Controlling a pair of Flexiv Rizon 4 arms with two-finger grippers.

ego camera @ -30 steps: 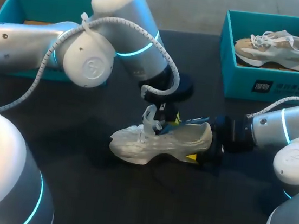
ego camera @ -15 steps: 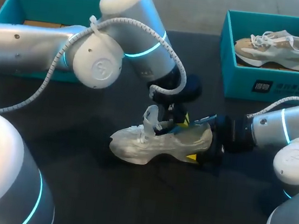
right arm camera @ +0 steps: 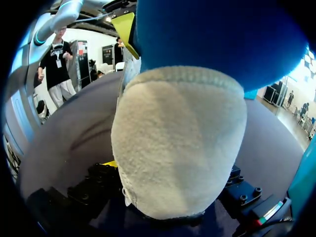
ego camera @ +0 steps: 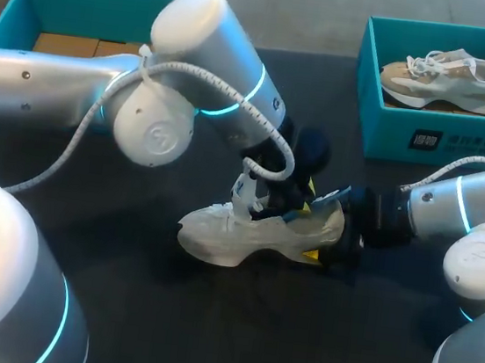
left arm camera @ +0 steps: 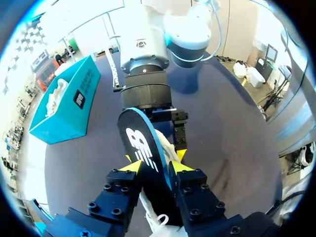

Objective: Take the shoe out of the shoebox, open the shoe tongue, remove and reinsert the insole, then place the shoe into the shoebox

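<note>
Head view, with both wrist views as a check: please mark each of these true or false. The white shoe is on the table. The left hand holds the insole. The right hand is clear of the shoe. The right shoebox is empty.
1. The white shoe lies on the table, outside both boxes. True.
2. The left hand is shut on the dark blue insole. True.
3. The right hand is open and clear of the shoe. False: it grips the shoe's heel.
4. The right shoebox is empty. False: a second shoe lies in it.
</note>
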